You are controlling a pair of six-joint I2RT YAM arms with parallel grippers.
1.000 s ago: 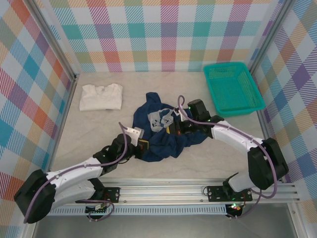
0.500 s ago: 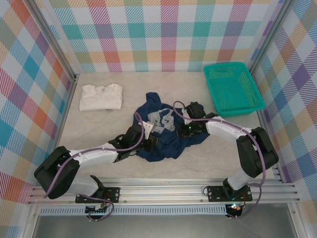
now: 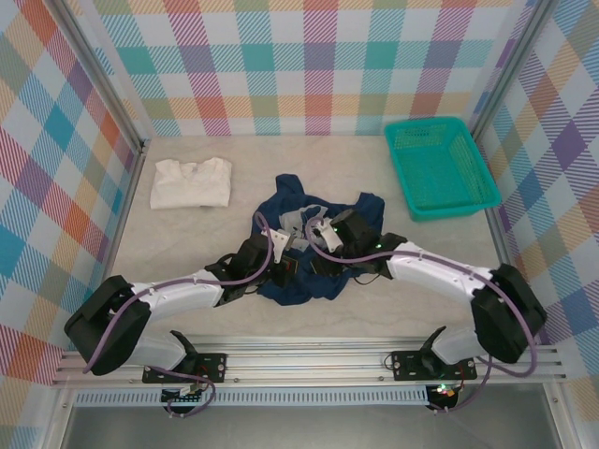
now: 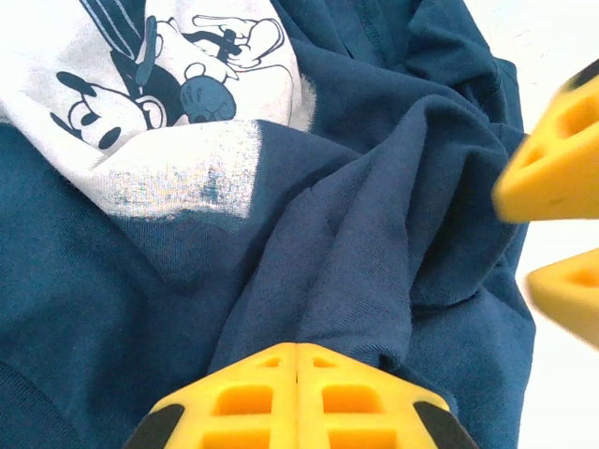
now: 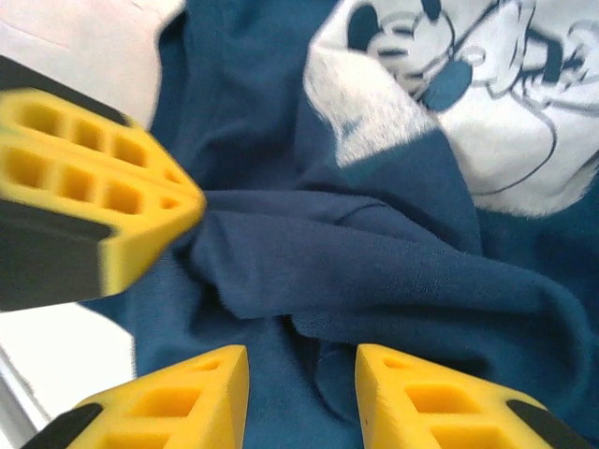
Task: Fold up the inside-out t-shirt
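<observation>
Top external: both my arms reach in from the near edge and meet over the t-shirt (image 3: 304,288), which lies crumpled at the middle of the table (image 3: 168,238).
T-shirt: dark navy and bunched into folds, with a pale cartoon print (image 3: 298,223) turned up near its centre. One lobe points to the far edge and another to the basket side.
Left gripper (image 3: 284,267): down on the near-left part of the t-shirt.
Right gripper (image 3: 315,265): just beside my left one, reaching in over the t-shirt from the right.
Left wrist: my left gripper (image 4: 298,348) has its yellow fingers pressed together, with a ridge of navy cloth pinched at their tips. The print (image 4: 159,84) lies beyond, at upper left. My right gripper (image 4: 513,236) shows blurred at the right edge, fingers apart.
Right wrist: my right gripper (image 5: 301,360) is only part open, clamping nothing. Navy cloth shows in the gap, and I cannot tell whether the tips touch it. My left gripper (image 5: 182,201) comes in from the left, its tip on a thick fold that runs across just beyond my right fingertips. The print (image 5: 468,84) sits at upper right.
White shirt (image 3: 191,182): folded at the far left, well apart from the t-shirt.
Basket (image 3: 426,123): teal, at the far right, apart from the t-shirt.
</observation>
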